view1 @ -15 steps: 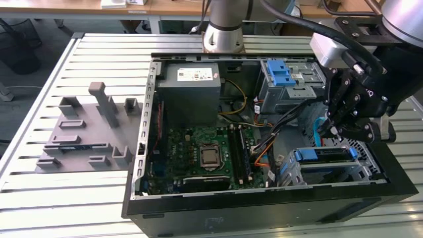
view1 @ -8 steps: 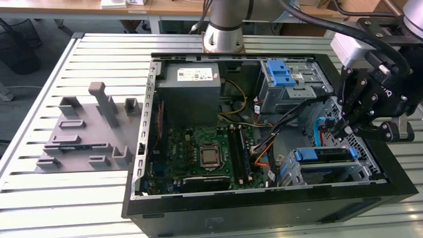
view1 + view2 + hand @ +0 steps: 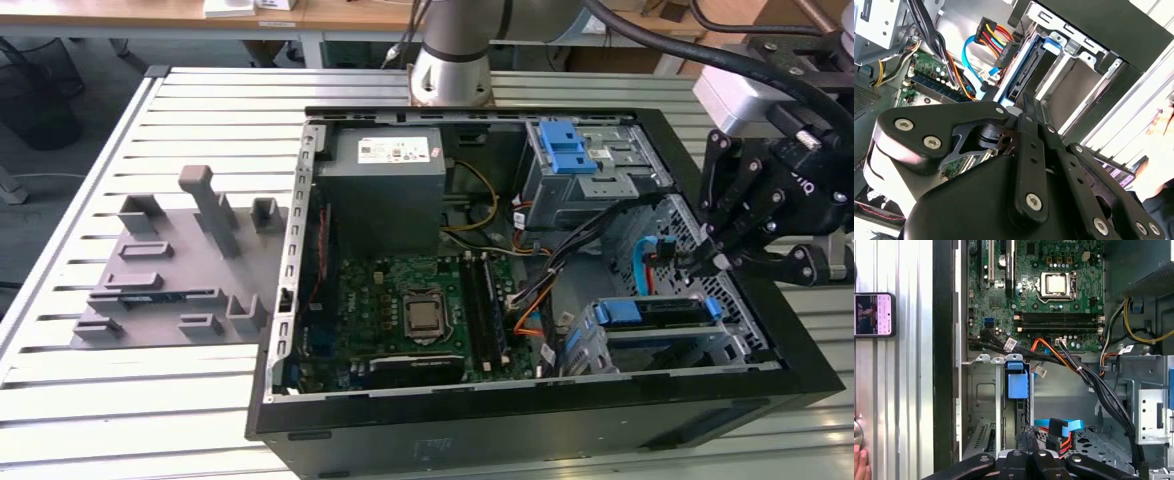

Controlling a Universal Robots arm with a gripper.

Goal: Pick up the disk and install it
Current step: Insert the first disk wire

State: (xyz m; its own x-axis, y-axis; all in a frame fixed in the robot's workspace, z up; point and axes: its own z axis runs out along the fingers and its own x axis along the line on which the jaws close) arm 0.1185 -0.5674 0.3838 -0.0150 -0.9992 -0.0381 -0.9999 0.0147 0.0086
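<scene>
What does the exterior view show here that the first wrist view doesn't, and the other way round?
The exterior view adds the grey fixture board on the table, at that view's left of the computer case, and the arm's base behind the case. The first wrist view adds a phone lying outside the case wall and a person's fingertips. Both views share the processor socket, the disk seated in its bay, and the gripper near it.

A silver-grey arm (image 3: 451, 55) carries a black gripper (image 3: 731, 255) of screw-studded linkage bars, trailed by black cables
</scene>
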